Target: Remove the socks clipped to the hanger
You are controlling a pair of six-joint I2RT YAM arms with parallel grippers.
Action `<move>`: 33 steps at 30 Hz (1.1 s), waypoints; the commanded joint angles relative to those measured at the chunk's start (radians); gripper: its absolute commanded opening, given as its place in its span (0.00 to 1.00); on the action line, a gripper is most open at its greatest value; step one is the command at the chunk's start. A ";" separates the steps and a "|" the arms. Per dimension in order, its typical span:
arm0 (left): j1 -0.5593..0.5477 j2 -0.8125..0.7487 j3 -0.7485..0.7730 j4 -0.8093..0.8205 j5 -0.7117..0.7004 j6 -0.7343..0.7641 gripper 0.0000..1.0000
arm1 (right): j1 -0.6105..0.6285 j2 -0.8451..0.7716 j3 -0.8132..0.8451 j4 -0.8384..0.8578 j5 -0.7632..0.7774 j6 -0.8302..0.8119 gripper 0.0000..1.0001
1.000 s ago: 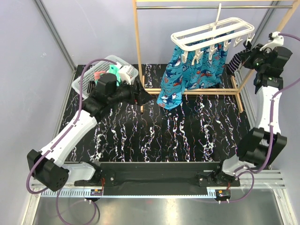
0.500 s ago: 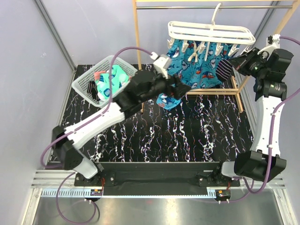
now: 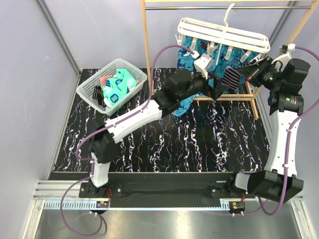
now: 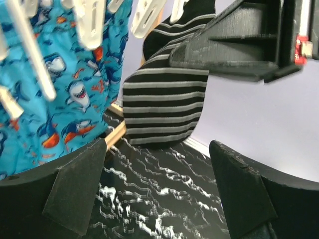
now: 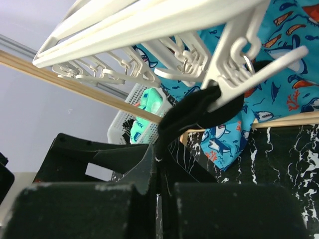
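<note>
Done: teal sock [image 3: 118, 87], pink sock [image 3: 105, 79] in basket [image 3: 90, 85], upper left. Left: striped sock [image 3: 232, 77] clipped to hanger [image 3: 224, 34], upper right. R pincer [image 5: 158, 159] pinching striped sock nr clip [image 5: 239, 74]; L pincer [image 4: 159, 179] spread, facing it.

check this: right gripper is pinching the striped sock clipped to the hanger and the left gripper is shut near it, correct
Not quite: the left gripper is open, jaws spread wide near the striped sock, as the left wrist view shows. The right gripper does pinch that sock, clipped to the hanger.
</note>
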 commanded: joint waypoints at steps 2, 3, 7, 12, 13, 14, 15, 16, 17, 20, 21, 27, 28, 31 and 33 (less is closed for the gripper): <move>-0.030 0.081 0.135 0.037 -0.058 0.066 0.90 | 0.006 -0.044 -0.039 0.086 -0.060 0.073 0.00; -0.036 0.100 0.140 0.046 -0.060 0.068 0.90 | 0.006 -0.045 -0.040 0.086 -0.059 0.077 0.00; -0.047 0.133 0.167 0.087 -0.066 0.069 0.90 | 0.006 -0.042 -0.040 0.075 -0.060 0.094 0.00; -0.054 0.190 0.238 0.076 -0.070 0.061 0.74 | 0.006 -0.058 -0.054 0.097 -0.074 0.127 0.00; -0.054 0.198 0.241 0.083 -0.072 0.055 0.65 | 0.006 -0.059 -0.054 0.097 -0.077 0.130 0.00; -0.056 0.198 0.244 0.098 -0.074 0.051 0.45 | 0.006 -0.061 -0.053 0.095 -0.077 0.133 0.00; -0.057 0.199 0.246 0.104 -0.074 0.046 0.37 | 0.006 -0.062 -0.053 0.092 -0.077 0.136 0.00; -0.059 0.199 0.247 0.107 -0.075 0.045 0.30 | 0.006 -0.061 -0.053 0.094 -0.076 0.137 0.00; -0.060 0.203 0.259 0.100 -0.074 0.043 0.21 | 0.006 -0.062 -0.053 0.092 -0.076 0.137 0.00; -0.062 0.198 0.262 0.080 -0.086 0.034 0.00 | 0.006 -0.062 -0.054 0.092 -0.071 0.143 0.00; -0.062 0.190 0.247 0.078 -0.095 0.038 0.00 | 0.006 -0.062 -0.056 0.089 -0.071 0.147 0.00; -0.062 0.102 0.135 0.089 -0.123 0.043 0.00 | 0.006 -0.079 -0.060 0.085 -0.037 0.153 0.00; -0.062 0.089 0.100 0.090 -0.123 0.040 0.00 | 0.006 -0.079 -0.063 0.086 -0.037 0.154 0.00; -0.067 0.048 0.049 0.110 -0.121 0.038 0.00 | 0.006 -0.078 -0.072 0.092 -0.043 0.154 0.00; -0.073 0.040 0.048 0.096 -0.148 0.045 0.00 | 0.006 -0.076 -0.073 0.073 -0.034 0.142 0.09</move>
